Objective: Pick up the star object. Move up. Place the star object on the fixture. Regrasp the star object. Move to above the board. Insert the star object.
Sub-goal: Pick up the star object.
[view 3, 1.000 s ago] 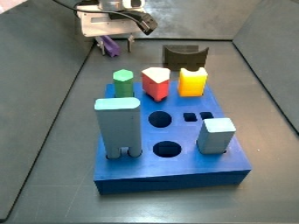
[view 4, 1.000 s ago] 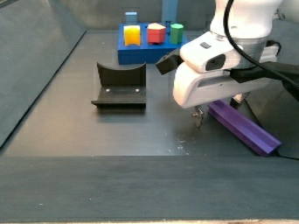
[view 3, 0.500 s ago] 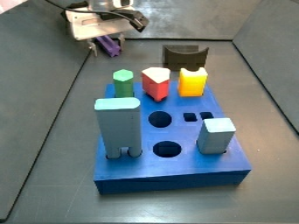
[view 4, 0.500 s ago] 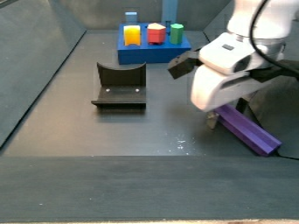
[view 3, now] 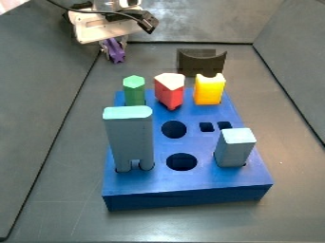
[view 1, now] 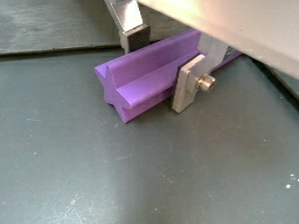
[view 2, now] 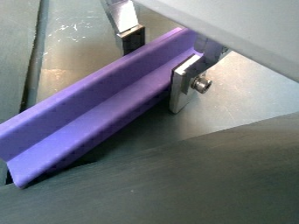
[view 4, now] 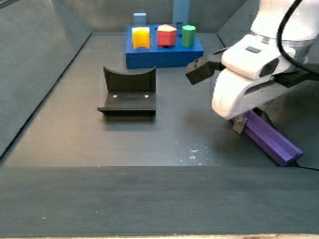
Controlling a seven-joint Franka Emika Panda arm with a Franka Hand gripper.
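a dark grey floor (view 4: 112, 140) runs between grey side walls. the large flat blue board (view 3: 191, 180) carries a green hexagonal peg (view 3: 133, 89), a red peg (view 3: 169, 90), a yellow notched block (view 3: 210, 88) and two pale teal blocks. the dark l-shaped fixture (view 4: 127, 91) stands well apart from the arm. the gripper (view 1: 163, 59) sits low at the floor, its flat silver fingers (view 1: 190, 84) closed against both sides of the long purple star object (view 1: 146, 72), which lies beside the wall in a side view (view 4: 271, 139).

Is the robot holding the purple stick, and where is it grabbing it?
Probably yes. In both wrist views the pincer has a finger on each side of the star object, partway along its length. The object lies on the floor, away from the fixture.
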